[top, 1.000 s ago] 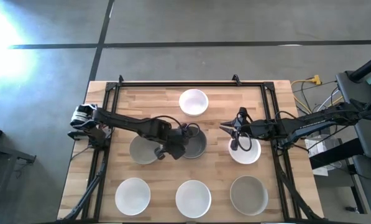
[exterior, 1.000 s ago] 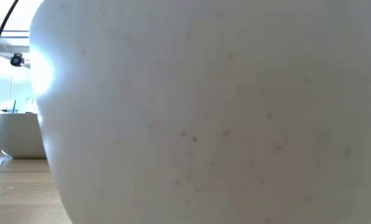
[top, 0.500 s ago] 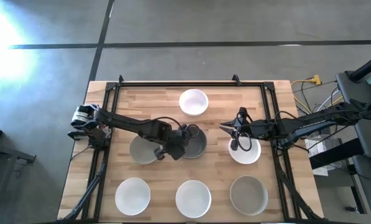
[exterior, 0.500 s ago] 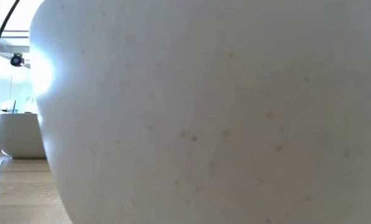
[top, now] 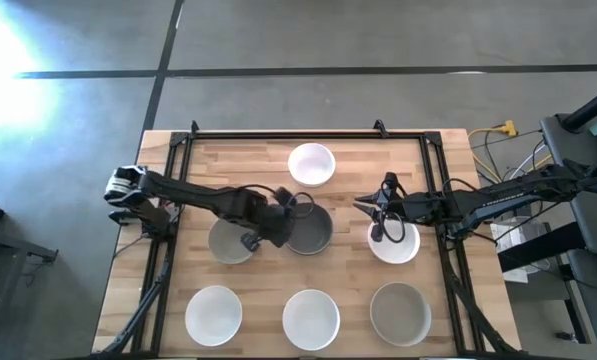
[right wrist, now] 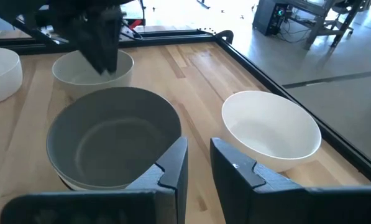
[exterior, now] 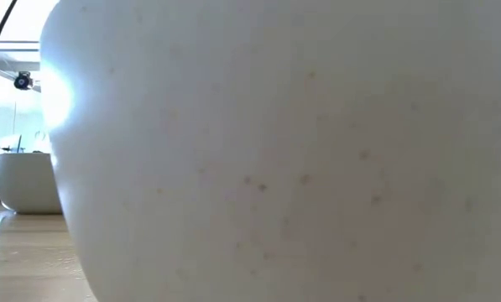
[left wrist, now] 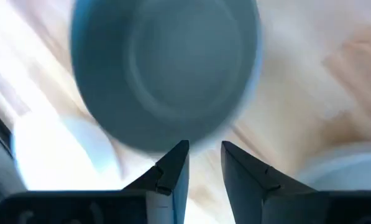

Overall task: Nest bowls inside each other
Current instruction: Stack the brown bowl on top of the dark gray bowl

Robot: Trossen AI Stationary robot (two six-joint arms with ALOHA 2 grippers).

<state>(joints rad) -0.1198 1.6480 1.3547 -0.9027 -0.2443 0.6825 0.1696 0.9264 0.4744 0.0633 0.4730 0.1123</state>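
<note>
Seven bowl positions show on the worktop (top: 438, 185). At the back is a white bowl (top: 311, 163). The middle row holds a grey bowl (top: 228, 243), a darker grey bowl (top: 312, 230) and a second white bowl (top: 396, 245). The front row has two more white ones and another grey one. From the right wrist view, the darker grey bowl seems to sit inside a paler one, so we judge the nesting barely begun.

The left gripper (top: 281, 222) hangs between the two grey bowls, near the darker one's rim. Its jaws are a narrow way apart and pinch nothing. The right gripper (top: 378, 228) hangs by the far edge of the middle-row white bowl. Its jaws are also slightly parted with nothing between them.

We see several risks from here:
- **Missed rim:** With so slim a gap, a jaw could land on top of a rim instead of straddling the wall, and tip or shove the bowl.
- **Sliding:** These smooth bowls would slide easily on the wood, and a nudged stack could knock its neighbour.
- **Weak hold:** A pinch on one thin rim holds poorly, so a lifted bowl may swing, slip, or drop off-centre and sit crooked.
- **Crowded middle:** Both arms are working the middle row, so they could crowd each other if both move toward the centre stack.
</note>
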